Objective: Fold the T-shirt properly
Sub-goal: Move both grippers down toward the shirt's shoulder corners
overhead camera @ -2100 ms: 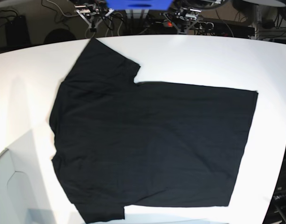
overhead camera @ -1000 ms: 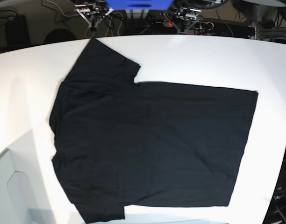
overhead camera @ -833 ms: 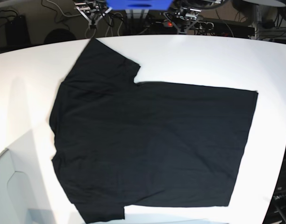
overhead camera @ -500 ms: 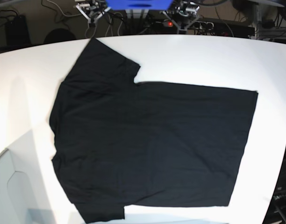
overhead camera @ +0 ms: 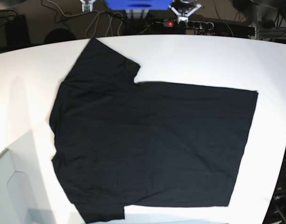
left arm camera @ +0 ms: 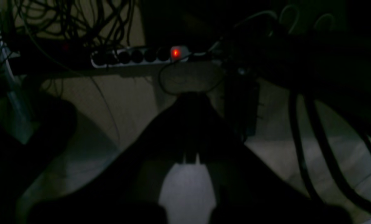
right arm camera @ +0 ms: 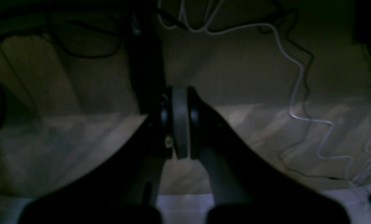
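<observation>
The black T-shirt (overhead camera: 147,140) lies spread flat on the white table (overhead camera: 203,60), plain side up. Its collar end is on the left, its hem on the right, and one sleeve points to the far edge. Both grippers hang behind the table's far edge, well clear of the cloth. My left gripper (overhead camera: 183,7) is at the top right of centre. In its wrist view the left gripper (left arm camera: 190,101) is shut and holds nothing. My right gripper (overhead camera: 87,4) shows at the top left. The right gripper (right arm camera: 179,93) has its pads pressed together and is empty.
A power strip (left arm camera: 138,56) with a red light and tangled cables (right arm camera: 297,77) lie on the floor behind the table. A white panel (overhead camera: 12,186) stands at the near left corner. A blue block (overhead camera: 133,3) sits at the top centre.
Both grippers have drawn back and up toward the top edge of the base view and now barely show. The T-shirt has not moved.
</observation>
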